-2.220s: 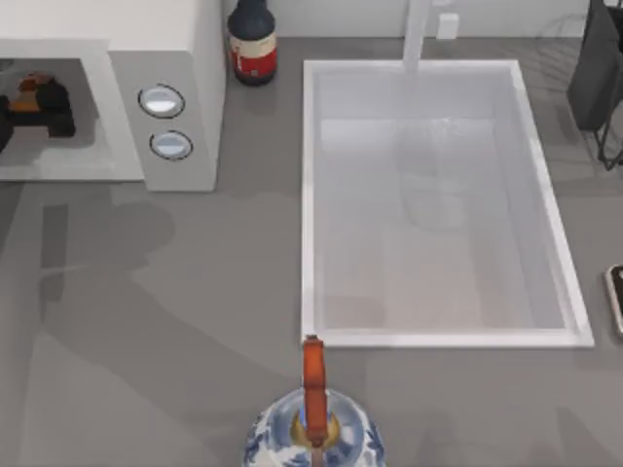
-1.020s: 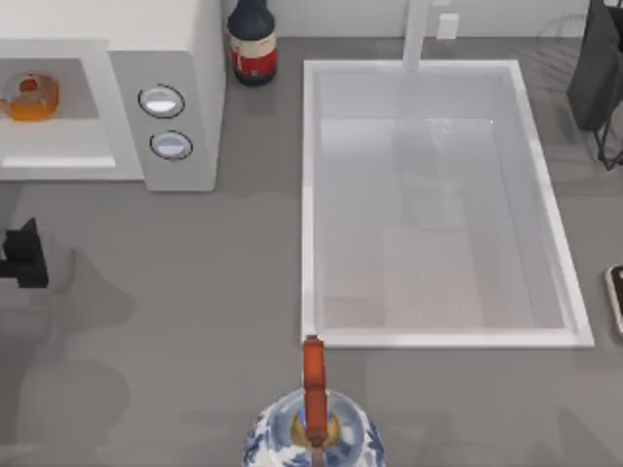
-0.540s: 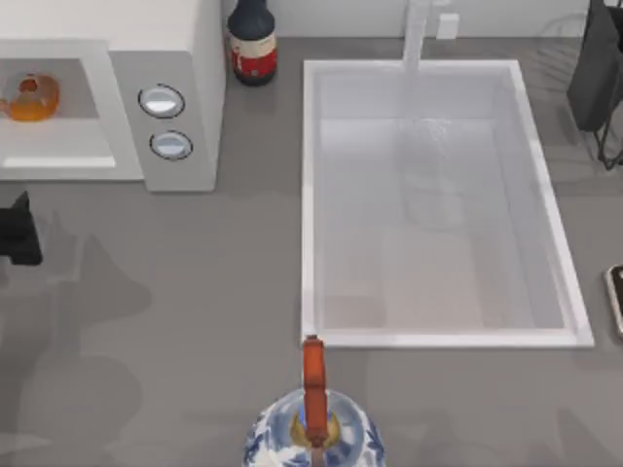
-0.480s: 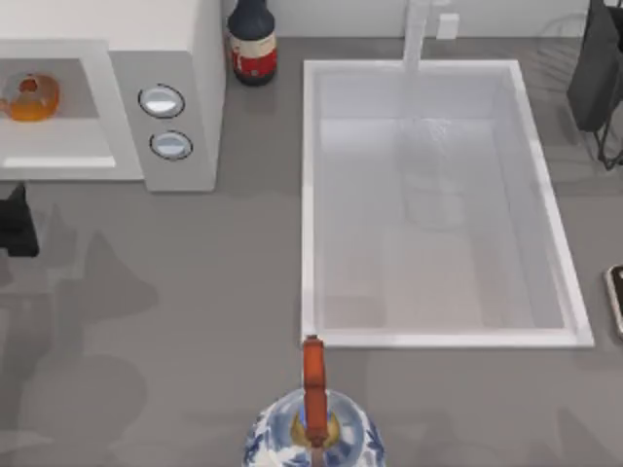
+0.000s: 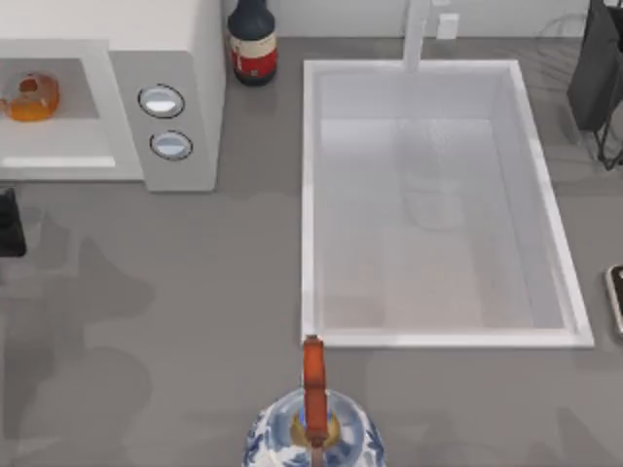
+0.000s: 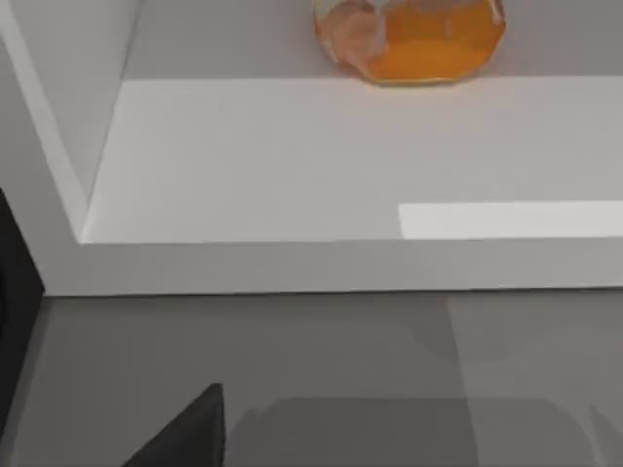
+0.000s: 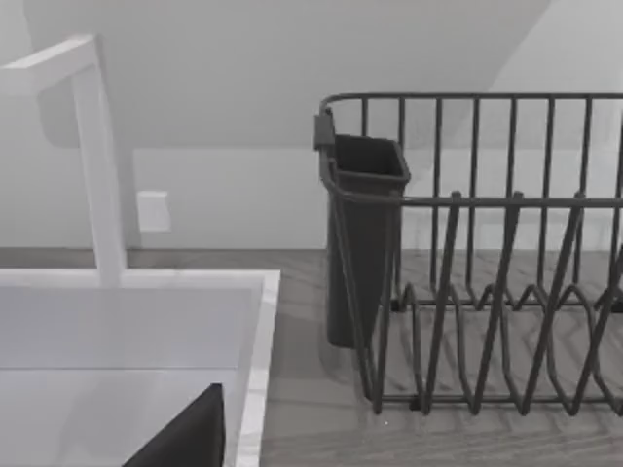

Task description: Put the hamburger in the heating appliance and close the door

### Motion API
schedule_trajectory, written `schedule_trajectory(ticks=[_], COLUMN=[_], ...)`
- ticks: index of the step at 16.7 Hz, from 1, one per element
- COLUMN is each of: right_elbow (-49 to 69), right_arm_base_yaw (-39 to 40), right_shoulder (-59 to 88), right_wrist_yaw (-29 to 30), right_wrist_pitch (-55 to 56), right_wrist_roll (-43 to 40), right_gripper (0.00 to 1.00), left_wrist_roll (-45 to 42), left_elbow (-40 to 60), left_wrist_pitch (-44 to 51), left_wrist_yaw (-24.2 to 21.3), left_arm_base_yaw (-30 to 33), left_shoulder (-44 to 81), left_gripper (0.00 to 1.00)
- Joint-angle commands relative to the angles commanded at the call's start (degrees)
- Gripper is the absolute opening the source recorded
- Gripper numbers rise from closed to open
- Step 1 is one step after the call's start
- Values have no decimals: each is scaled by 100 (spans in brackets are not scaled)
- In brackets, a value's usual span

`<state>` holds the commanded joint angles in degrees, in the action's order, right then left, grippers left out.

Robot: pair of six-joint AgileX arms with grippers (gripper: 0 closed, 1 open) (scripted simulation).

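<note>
**Burger in cavity, door not yet shut**

The hamburger (image 5: 29,95) sits inside the microwave (image 5: 165,58), on the grey cavity floor left of the knob panel (image 5: 165,125); the left wrist view shows it (image 6: 414,39) well back from the front lip. My left gripper (image 5: 8,222) hangs just in front of the microwave, at the table's left edge, holding nothing as far as I can see; whether its fingers are apart or together I cannot tell, as just a dark sliver of it is visible.

Risks, my judgement: the door is out of view, so I'd be reaching for its handle blind and could clip the microwave's front lip or push the panel at a bad angle, leaving it ajar. A hard swing could jolt the box and slide the burger forward.

Right arm is parked past the sink (image 5: 443,341), facing the dish rack (image 7: 487,253). Kettle (image 5: 311,428) and bottle (image 5: 251,39) are well clear of the microwave's opening.
</note>
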<state>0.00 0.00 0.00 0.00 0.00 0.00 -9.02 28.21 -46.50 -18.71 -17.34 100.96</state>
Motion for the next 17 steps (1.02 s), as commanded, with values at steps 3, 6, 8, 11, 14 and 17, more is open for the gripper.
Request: schedule_trajectory(ticks=[3,6,8,11,14,17], right_elbow=[0,0,0,0,0,0], right_arm_base_yaw=[0,0,0,0,0,0], right_shoulder=[0,0,0,0,0,0], right_wrist_yaw=[0,0,0,0,0,0], right_wrist_pitch=[0,0,0,0,0,0], right_wrist_roll=[0,0,0,0,0,0], right_gripper=[100,100,100,100,100,100], left_wrist_roll=[-68,-83,-50,43,124,132], left_elbow=[-79,-140,-131,-13,126,143], left_wrist_pitch=[821,1433,1672,1776,1723,1713], left_wrist_yaw=[100,166,176,140,92,86], left_arm_base_yaw=[4,47,87,147,184,188], left_shoulder=[-315,-696,-983,-1436,-1747,-1778], left_gripper=[100,100,100,100,100,100])
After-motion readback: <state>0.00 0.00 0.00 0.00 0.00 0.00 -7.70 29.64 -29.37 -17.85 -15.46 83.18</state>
